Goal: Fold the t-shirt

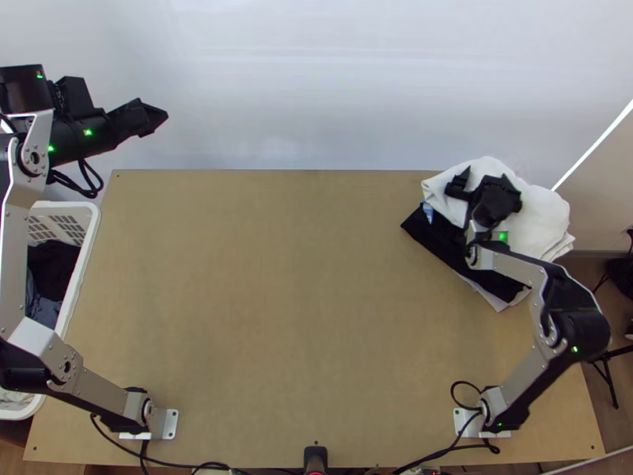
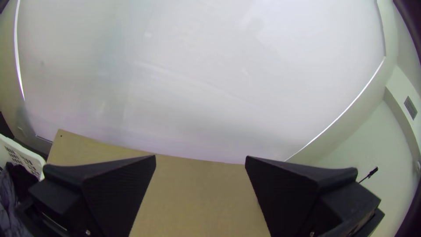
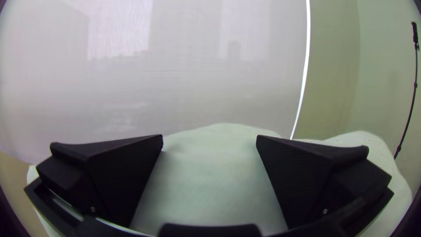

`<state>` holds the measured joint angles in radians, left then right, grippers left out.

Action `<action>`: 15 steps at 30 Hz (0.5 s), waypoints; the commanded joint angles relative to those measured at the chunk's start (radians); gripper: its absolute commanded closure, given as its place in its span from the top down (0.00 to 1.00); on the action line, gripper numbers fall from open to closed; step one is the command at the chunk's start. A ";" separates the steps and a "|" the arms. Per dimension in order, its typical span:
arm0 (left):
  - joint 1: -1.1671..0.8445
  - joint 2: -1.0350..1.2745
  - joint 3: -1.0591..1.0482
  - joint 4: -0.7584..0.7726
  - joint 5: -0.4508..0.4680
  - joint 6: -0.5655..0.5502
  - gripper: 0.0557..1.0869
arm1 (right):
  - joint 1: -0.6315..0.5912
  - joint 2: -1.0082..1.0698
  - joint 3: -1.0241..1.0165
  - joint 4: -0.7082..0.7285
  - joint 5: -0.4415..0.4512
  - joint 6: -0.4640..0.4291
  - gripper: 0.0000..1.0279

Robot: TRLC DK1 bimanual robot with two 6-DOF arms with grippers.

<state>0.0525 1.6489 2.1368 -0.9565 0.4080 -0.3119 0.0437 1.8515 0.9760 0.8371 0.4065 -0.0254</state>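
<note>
Operator: Where is the white cloth point(image 1: 540, 214) from my right end effector point(image 1: 487, 174)?

Spotter: Right below it, at the far right corner of your counter point(image 1: 293, 293). Your end effector is open, its two fingers wide apart, and white fabric shows between and beyond them. You can't tell from here whether they touch it.

Operator: How does the cloth lie?

Spotter: Loosely heaped, with layered edges at one side. You have black cloth point(image 1: 443, 244) on its near side, partly under it. Which piece is your t-shirt, I can't tell.

Operator: And my left end effector point(image 1: 161, 119)?

Spotter: Open too, raised past the counter's far left corner, well apart from that pile. Your white basket point(image 1: 85, 237), with dark clothes point(image 1: 54, 265) inside, stands along the counter's left side.
</note>
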 commanded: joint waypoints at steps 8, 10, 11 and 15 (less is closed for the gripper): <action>-0.003 -0.038 -0.060 0.042 -0.028 -0.024 0.96 | 0.019 -0.021 -0.007 -0.006 0.046 0.001 0.96; -0.003 -0.051 -0.060 0.052 -0.028 -0.026 0.96 | 0.019 -0.124 0.001 -0.020 0.045 -0.042 0.96; -0.003 -0.057 -0.060 0.058 -0.034 -0.026 0.96 | 0.019 -0.178 0.007 -0.023 0.045 -0.057 0.96; -0.008 -0.100 -0.067 0.114 -0.159 -0.001 0.96 | 0.028 -0.393 0.044 -0.087 0.034 -0.107 0.96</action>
<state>0.0486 1.5997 2.0811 -0.9051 0.3584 -0.3313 0.0620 1.7271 0.9833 0.8062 0.4492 -0.0647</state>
